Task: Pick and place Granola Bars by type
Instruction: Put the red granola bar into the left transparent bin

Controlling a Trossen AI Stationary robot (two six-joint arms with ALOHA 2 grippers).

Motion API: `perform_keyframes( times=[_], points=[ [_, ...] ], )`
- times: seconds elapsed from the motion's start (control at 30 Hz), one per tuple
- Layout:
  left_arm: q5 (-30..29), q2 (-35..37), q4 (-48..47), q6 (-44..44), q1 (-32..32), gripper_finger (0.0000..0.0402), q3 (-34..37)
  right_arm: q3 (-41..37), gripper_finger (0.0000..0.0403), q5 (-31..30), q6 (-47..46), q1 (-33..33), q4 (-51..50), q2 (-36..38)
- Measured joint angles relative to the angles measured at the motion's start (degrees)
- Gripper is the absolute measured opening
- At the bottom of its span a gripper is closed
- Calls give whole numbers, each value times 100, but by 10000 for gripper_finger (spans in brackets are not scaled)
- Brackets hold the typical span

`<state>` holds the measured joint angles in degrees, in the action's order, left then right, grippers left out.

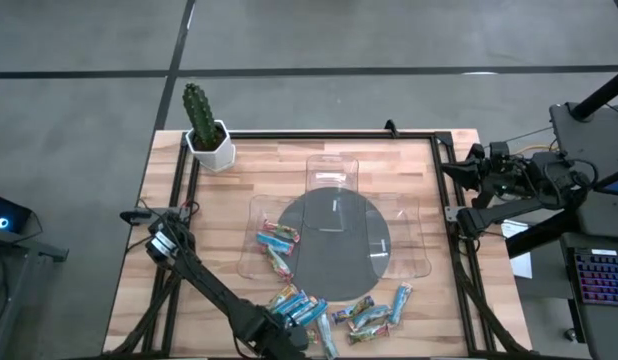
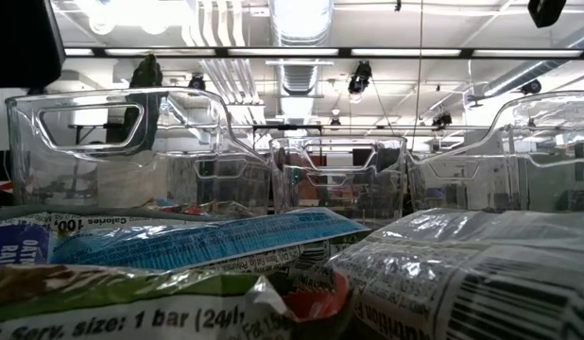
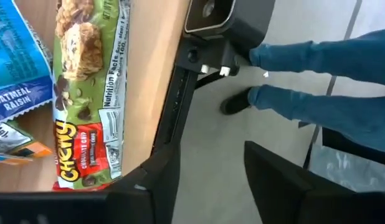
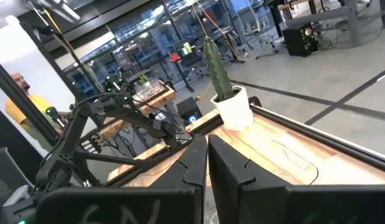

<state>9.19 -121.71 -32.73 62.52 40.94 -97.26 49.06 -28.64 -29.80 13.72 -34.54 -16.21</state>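
From above, I'm holding the left claw (image 1: 289,335) at the tabletop's (image 1: 409,170) six o'clock edge over the Granola Bars (image 1: 329,310); the right claw (image 1: 459,172), pressed together, is waiting at three o'clock. Left wrist: fingers spread, apparently empty, risking nudging a bar (image 3: 86,93) overboard.

Left end effector (image 1: 285,338) low at near edge, fingers parted, right end effector (image 4: 207,163) closed

Robotics lab/workshop: exposed ceiling ducts (image 2: 297,28), concrete floor (image 1: 79,120), equip. benches w/ cables (image 4: 139,93), keyboard (image 1: 601,290).
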Motion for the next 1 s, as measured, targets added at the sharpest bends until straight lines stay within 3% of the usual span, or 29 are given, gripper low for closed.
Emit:
perform_keyframes(
  times=[0.27, 0.6, 1.0],
  points=[
    [705, 0, -20, -93, -88, 237, 22, 0, 9, 0, -2, 0, 19, 0],
    [693, 0, -67, -109, -158, 238, 22, 0, 9, 2, 0, 0, 19, 0],
    [80, 2, 170, 479, -191, 238, 22, 0, 9, 11, 13, 1, 19, 0]
  ],
)
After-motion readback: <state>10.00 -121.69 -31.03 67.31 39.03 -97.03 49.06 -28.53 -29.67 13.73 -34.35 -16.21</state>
